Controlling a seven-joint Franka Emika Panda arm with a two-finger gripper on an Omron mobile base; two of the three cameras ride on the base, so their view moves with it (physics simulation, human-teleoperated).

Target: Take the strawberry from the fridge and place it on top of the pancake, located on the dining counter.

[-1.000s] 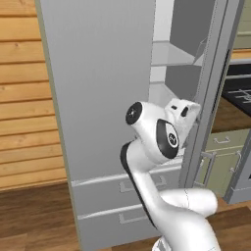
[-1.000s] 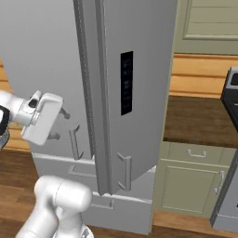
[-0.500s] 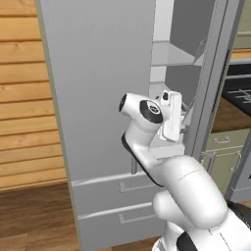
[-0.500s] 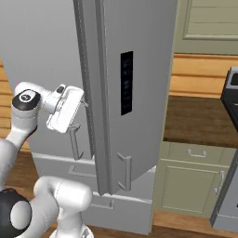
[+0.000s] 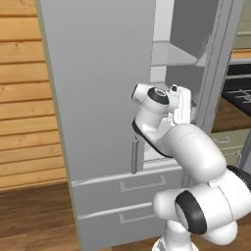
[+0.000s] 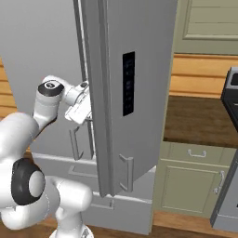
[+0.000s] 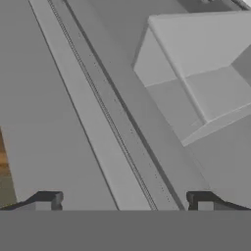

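The fridge (image 5: 98, 73) stands right ahead, its left door closed and its right door (image 6: 135, 83) swung open toward me. My hand (image 5: 180, 102) is at the gap between the two doors, level with a white shelf (image 5: 171, 54) inside. From the right it (image 6: 79, 108) sits just left of the open door's edge. My gripper (image 7: 125, 200) is open, fingertips (image 7: 46, 198) wide apart with nothing between them, facing the door's seal strip and a white door bin (image 7: 206, 63). The strawberry, the pancake and the dining counter are out of view.
Two fridge drawers (image 5: 122, 184) lie below the doors. The left door's bar handle (image 5: 134, 157) hangs just under my forearm. A wood-plank wall (image 5: 24, 98) is to the left. Pale green cabinets (image 6: 195, 181) under a brown countertop (image 6: 200, 121) and a stove (image 6: 231, 93) stand to the right.
The arm has swung up and twisted, carrying the hand closer to the gap between the fridge doors. The gripper has stayed open.
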